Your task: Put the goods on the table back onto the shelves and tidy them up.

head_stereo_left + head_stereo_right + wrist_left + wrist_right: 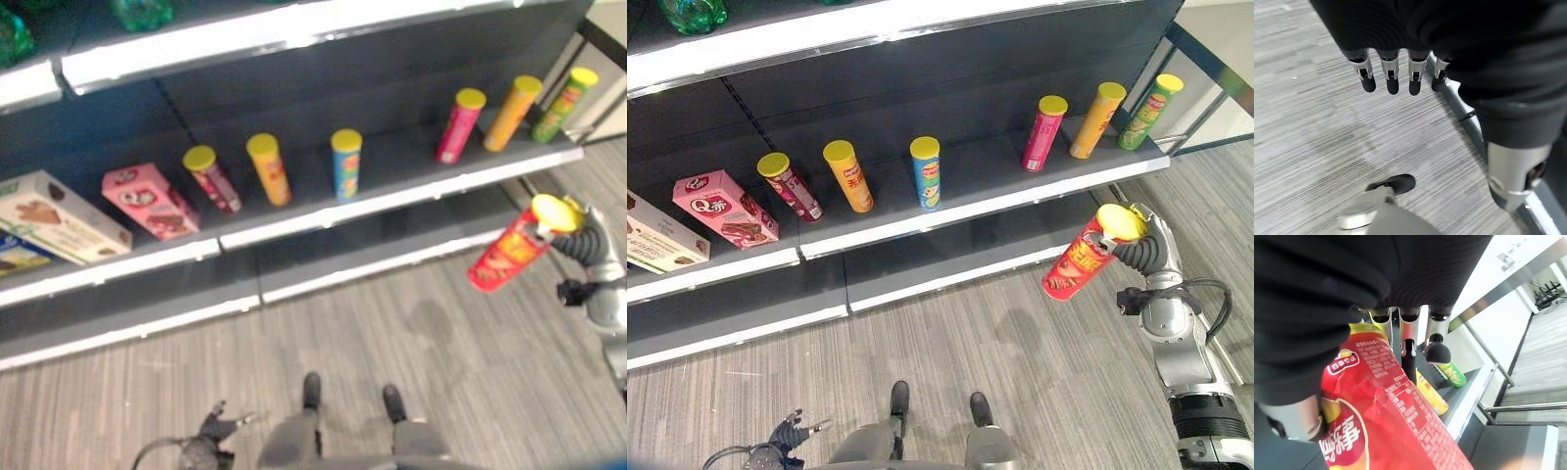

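Note:
A red chip can (1078, 262) with a yellow lid hangs tilted in the air before the right end of the shelf's lower boards. My right hand (1151, 245) is shut on it near the lid, fingers (1409, 338) curled over its side. On the middle shelf board (970, 208) stand a dark red can (792, 186), a yellow can (848, 176) and a blue can (927, 173). Further right are a magenta can (1044, 133), an orange can (1097, 119) and a green can (1150, 111). My left hand (789, 431) hangs low over the floor, fingers (1391, 73) straight, holding nothing.
A pink box (725, 208) and a white box (656, 235) lie at the shelf's left. Green bottles (691, 12) stand on the top board. The lowest board (950, 266) is bare. Grey striped floor (1019, 352) lies before the shelf.

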Motion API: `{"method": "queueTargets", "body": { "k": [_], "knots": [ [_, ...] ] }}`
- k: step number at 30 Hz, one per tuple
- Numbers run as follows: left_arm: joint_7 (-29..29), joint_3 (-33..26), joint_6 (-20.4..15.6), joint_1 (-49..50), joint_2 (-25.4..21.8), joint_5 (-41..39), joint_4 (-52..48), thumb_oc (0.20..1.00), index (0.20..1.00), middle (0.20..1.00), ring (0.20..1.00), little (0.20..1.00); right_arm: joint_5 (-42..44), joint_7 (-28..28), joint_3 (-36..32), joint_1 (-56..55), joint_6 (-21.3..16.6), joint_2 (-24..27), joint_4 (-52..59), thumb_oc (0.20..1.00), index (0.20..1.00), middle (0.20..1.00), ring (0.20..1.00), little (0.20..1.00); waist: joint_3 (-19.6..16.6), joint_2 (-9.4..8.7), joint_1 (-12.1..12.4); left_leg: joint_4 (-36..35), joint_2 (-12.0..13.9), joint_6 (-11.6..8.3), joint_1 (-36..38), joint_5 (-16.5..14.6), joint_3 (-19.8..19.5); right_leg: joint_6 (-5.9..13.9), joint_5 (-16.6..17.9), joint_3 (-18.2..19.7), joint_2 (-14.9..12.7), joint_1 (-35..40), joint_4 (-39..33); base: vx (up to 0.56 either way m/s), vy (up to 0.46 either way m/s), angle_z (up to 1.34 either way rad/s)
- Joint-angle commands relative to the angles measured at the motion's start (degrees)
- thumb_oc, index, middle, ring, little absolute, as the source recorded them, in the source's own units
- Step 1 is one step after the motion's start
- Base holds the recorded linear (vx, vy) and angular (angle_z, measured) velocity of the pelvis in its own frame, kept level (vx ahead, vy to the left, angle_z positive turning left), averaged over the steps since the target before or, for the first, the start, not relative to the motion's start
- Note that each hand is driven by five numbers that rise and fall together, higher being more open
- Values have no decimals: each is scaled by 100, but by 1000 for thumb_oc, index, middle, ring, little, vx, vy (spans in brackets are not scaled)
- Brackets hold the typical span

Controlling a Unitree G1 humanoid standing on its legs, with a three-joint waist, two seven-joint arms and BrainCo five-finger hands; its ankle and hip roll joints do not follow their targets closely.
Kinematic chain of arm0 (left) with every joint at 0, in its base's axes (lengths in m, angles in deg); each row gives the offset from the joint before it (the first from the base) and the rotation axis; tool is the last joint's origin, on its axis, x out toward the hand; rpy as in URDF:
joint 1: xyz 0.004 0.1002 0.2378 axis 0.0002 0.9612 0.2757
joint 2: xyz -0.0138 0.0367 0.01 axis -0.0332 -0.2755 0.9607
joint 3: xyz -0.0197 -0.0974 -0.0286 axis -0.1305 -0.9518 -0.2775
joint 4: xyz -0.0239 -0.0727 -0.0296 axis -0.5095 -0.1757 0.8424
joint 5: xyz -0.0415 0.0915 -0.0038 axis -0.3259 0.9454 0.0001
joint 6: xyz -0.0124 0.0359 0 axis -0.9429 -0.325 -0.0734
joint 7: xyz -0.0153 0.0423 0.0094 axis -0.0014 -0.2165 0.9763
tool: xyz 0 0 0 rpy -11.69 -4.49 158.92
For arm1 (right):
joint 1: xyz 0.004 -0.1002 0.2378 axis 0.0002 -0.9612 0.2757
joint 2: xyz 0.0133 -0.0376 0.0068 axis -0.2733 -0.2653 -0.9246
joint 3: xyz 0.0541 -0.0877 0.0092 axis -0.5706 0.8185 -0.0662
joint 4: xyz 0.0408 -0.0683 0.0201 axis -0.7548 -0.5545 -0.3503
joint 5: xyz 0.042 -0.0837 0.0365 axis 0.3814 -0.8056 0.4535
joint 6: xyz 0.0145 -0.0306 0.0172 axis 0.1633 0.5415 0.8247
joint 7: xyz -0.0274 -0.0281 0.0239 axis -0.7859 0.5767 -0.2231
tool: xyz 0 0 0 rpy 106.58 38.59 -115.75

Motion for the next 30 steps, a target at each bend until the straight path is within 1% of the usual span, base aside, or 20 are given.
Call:
{"method": "queueTargets", "body": {
  "k": [1, 4, 5, 6, 8, 9, 11, 12, 13, 15, 16, 17, 19, 20, 22, 24, 25, 27, 28, 30],
  "knots": [
    [76, -71, -84, -52, -269, 1, -8, 1000, 1000, 1000, 1000, 1000, -33, -103, -9, 248, -375, 534, 554, 200, 200, 200, 200, 200, -413, -276, 207, 4, 413, -311, 106, -770, -205, 259, -69, -691, -311, -660, 434, 4, -88, -30],
    [82, -89, -137, -118, -365, -276, -478, 1000, 1000, 1000, 1000, 1000, -9, -90, -22, 222, -418, 659, 703, 200, 200, 200, 200, 200, -401, -294, 221, 5, 636, -438, 121, -706, -254, 153, -294, -745, -184, -648, 614, 25, -189, 0],
    [58, -68, -152, -111, -387, -348, -643, 1000, 1000, 1000, 1000, 1000, 27, -91, -9, 246, -431, 681, 744, 200, 200, 200, 200, 200, -350, -314, 235, 242, 697, -455, 41, -713, -292, 95, -358, -738, -134, -642, 687, -11, -345, 6],
    [-61, -14, -164, -85, -421, -509, -999, 1000, 1000, 1000, 1000, 1000, 81, -114, -23, 272, -460, 750, 836, 200, 200, 200, 200, 200, -146, -412, 288, 1216, 719, -528, -434, -688, -469, -94, -474, -767, -35, -597, 850, -39, -349, 9],
    [-68, -10, -168, -55, -447, -618, -1169, 1000, 1000, 1000, 1000, 1000, 131, -142, 28, 392, -484, 775, 904, 200, 200, 200, 200, 200, 134, -459, 404, 2154, 459, -469, -890, -415, -856, -242, -491, -754, 57, -584, 951, -33, -276, 20],
    [-74, -8, -140, -51, -447, -635, -1155, 1000, 1000, 1000, 1000, 1000, 159, -160, 14, 397, -468, 780, 883, 200, 200, 200, 200, 200, 201, -475, 431, 2275, 353, -426, -1057, -404, -896, -268, -531, -760, 51, -553, 943, 88, -164, 15],
    [-138, -29, -118, 61, -430, -612, -1106, 1000, 1000, 1000, 1000, 1000, 207, -120, -69, 379, -436, 840, 925, 200, 200, 200, 200, 200, 198, -418, 524, 1841, -50, -374, -1326, -593, -978, -250, -626, -715, 80, -398, 834, 220, -68, 15],
    [-138, -28, -118, 61, -431, -612, -1106, 1000, 1000, 1000, 1000, 1000, 207, -120, -71, 377, -436, 839, 926, 200, 200, 200, 200, 200, 202, -419, 525, 1838, -52, -373, -1319, -592, -978, -250, -627, -715, 78, -391, 833, 359, -6, 12],
    [-178, -16, -126, 181, -441, -492, -1037, 1000, 1000, 1000, 1000, 1000, 213, -140, -142, 361, -450, 908, 930, 200, 200, 200, 200, 200, 153, -278, 588, 1166, -183, -348, -1693, -476, -760, -245, -761, -751, 150, -221, 737, 364, 21, 19],
    [-135, -36, -104, 243, -455, -384, -864, 1000, 1000, 1000, 1000, 1000, 230, -252, -125, 491, -478, 928, 874, 200, 200, 200, 200, 200, 96, -195, 723, 558, -272, -345, -1865, -362, -494, -227, -935, -680, 197, -20, 689, 436, 78, 11],
    [-135, -88, -103, 352, -436, -354, -727, 1000, 1000, 1000, 1000, 1000, 189, -214, -36, 594, -488, 940, 945, 200, 200, 200, 200, 200, 63, -171, 831, 476, -277, -336, -1774, -359, -685, -193, -1086, -496, 179, 101, 745, 429, 133, -10],
    [-130, -121, -84, 401, -409, -290, -637, 1000, 1000, 1000, 1000, 1000, 176, -162, -26, 606, -477, 890, 1083, 200, 200, 200, 200, 200, 9, -117, 868, 520, -277, -329, -1717, -251, -794, -143, -1103, -399, 153, 210, 798, 462, 160, -36],
    [-102, -198, -77, 391, -424, -161, -395, 1000, 1000, 1000, 1000, 1000, 60, -16, -77, 533, -492, 810, 1317, 200, 200, 200, 200, 200, -58, -127, 894, 803, -313, -264, -1705, -125, -823, -56, -1143, -319, -88, 350, 1000, 449, 158, -78],
    [-92, -216, -100, 390, -462, -92, -350, 1000, 1000, 1000, 1000, 1000, 12, 40, -54, 507, -509, 799, 1403, 200, 200, 200, 200, 200, -97, -138, 908, 884, -337, -188, -1591, -150, -845, -16, -1111, -233, -194, 327, 1167, 288, 110, -75],
    [-90, -230, -94, 374, -464, -84, -364, 1000, 1000, 1000, 1000, 1000, -47, 67, -46, 492, -511, 810, 1472, 200, 200, 200, 200, 200, -96, -160, 911, 922, -378, -144, -1504, -188, -845, 24, -1027, -160, -268, 263, 1439, 236, 86, -35],
    [-99, -258, -86, 328, -556, -115, -446, 1000, 1000, 1000, 1000, 1000, -84, 130, -19, 447, -497, 828, 1582, 200, 200, 200, 200, 200, -75, -196, 880, 987, -518, -15, -1314, -337, -955, 70, -629, 81, -354, 7, 2066, 280, 85, 9],
    [-119, -235, -102, 322, -586, -123, -496, 1000, 1000, 1000, 1000, 1000, -90, 170, -5, 435, -515, 836, 1612, 200, 200, 200, 200, 200, -39, -212, 833, 1019, -600, 59, -1227, -423, -1055, 59, -222, 225, -370, -151, 2421, 220, 54, 19],
    [-112, -235, -110, 332, -657, -162, -591, 1000, 1000, 1000, 1000, 1000, -95, 188, 83, 511, -524, 842, 1617, 200, 200, 200, 200, 200, 42, -197, 766, 1076, -632, 136, -1105, -540, -1195, -10, 274, 533, -285, -455, 3041, 179, 10, 15],
    [-78, -247, -127, 320, -696, -196, -650, 1000, 1000, 1000, 1000, 1000, -106, 137, 132, 572, -548, 822, 1590, 200, 200, 200, 200, 200, 66, -178, 781, 1076, -636, 149, -1087, -597, -1243, 3, 315, 606, -287, -511, 3031, 200, -30, 19],
    [-88, -304, -180, 354, -689, -294, -789, 1000, 1000, 1000, 1000, 1000, -143, 144, 203, 631, -549, 863, 1550, 200, 200, 200, 200, 200, 51, -148, 810, 1006, -570, 125, -966, -697, -1301, -4, 132, 473, -387, -606, 2625, 204, -54, 6]
  ]
}}
